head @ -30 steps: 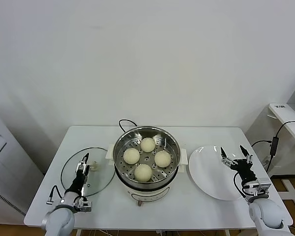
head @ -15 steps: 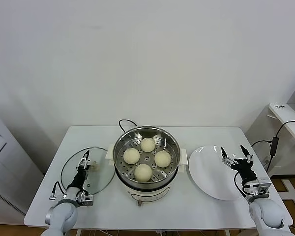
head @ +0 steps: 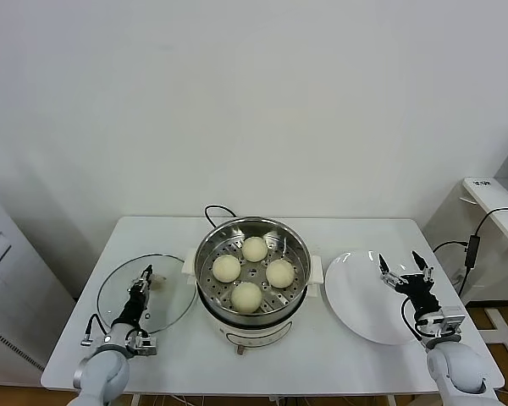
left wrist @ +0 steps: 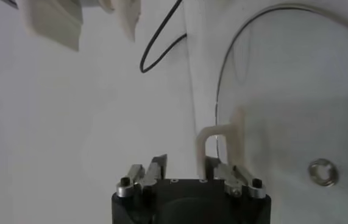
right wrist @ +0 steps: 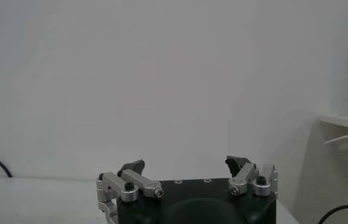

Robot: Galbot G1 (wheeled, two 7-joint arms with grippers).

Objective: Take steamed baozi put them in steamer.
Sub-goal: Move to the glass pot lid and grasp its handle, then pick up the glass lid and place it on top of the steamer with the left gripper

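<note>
The steamer [head: 252,222] stands mid-table on its white base. Several steamed baozi lie on its perforated floor, such as one at the back [head: 255,249], one on the left [head: 226,268] and one at the front [head: 246,296]. My left gripper [head: 140,281] sits over the flat glass lid [head: 165,315], left of the steamer. Its jaws have drawn in around the lid's cream handle [left wrist: 219,137], which stands between the fingers of this gripper [left wrist: 186,161]. My right gripper [head: 405,272] hovers open and empty over the white plate [head: 364,300].
A black cable [head: 216,211] runs behind the steamer. The lid [left wrist: 295,91] lies flat near the table's left edge. A white side table [head: 495,199] with cables stands off the right end.
The left gripper's jaws have narrowed from wide open to close around the lid handle, and the wrist has shifted slightly. The right arm, steamer and baozi have not moved.
</note>
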